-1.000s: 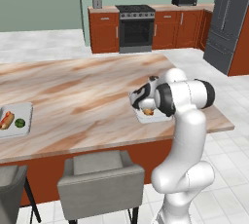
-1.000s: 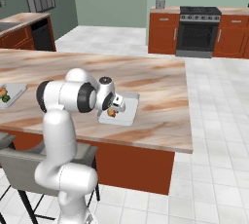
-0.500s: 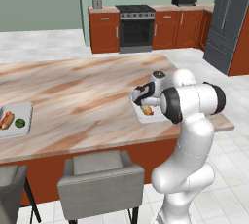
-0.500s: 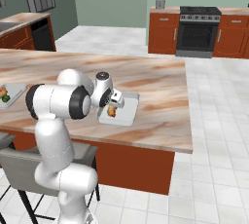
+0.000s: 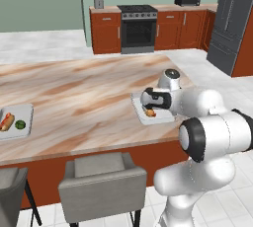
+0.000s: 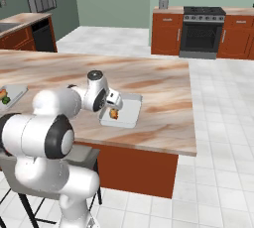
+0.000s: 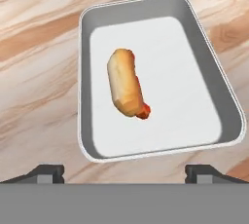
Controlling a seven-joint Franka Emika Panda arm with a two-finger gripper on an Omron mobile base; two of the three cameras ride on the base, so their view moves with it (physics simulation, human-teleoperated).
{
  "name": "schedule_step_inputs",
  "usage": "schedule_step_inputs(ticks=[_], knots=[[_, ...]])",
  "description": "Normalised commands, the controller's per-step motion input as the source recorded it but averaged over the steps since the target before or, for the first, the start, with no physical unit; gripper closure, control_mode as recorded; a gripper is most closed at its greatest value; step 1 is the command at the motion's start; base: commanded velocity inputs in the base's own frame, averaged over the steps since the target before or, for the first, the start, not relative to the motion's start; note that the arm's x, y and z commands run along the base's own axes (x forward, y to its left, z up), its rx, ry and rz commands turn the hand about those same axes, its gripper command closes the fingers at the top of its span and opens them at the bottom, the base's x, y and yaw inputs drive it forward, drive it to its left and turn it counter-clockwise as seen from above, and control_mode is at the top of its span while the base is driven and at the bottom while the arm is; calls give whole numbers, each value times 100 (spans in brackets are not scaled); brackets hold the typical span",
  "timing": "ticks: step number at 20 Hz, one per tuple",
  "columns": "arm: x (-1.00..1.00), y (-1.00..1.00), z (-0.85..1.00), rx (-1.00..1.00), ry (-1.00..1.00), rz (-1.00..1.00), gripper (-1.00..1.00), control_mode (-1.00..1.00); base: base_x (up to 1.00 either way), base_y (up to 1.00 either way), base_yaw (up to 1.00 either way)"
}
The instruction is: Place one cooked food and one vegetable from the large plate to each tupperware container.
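Note:
A hot dog in a bun [image 7: 127, 84] lies loose in the middle of a pale rectangular tupperware container [image 7: 214, 82] on the marble counter. My gripper [image 7: 124, 172] hovers above the container's near edge, open, with nothing between its fingertips [image 7: 46, 172]. From the base, the gripper [image 5: 147, 100] hangs just over this container [image 5: 139, 108] and the hot dog [image 5: 150, 113]; the same gripper [image 6: 112, 103], container [image 6: 130, 113] and hot dog [image 6: 114, 114] show from the right. A second tupperware container [image 5: 24, 117] at the far left holds a hot dog [image 5: 6, 121] and a green vegetable [image 5: 20, 125]. The large plate is out of view.
The near container sits close to the counter's right end [image 5: 185, 80]. A grey stool [image 5: 101, 174] stands under the counter's front edge. The far-left container [image 6: 15, 92] shows at the picture's edge. Stove and cabinets [image 5: 138, 26] stand far behind.
The jaws have widened slightly and the hand has drawn back a little from the hot dog, which stays lying in the container. The arm's elbow has swung outward.

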Motion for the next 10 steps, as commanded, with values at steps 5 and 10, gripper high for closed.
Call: schedule_step_inputs(ticks=[5,10], knots=[[-66,2,67,-11,1,2,-100,-100,0,0,0],[-72,4,31,-2,-11,3,-100,-100,0,0,0]])
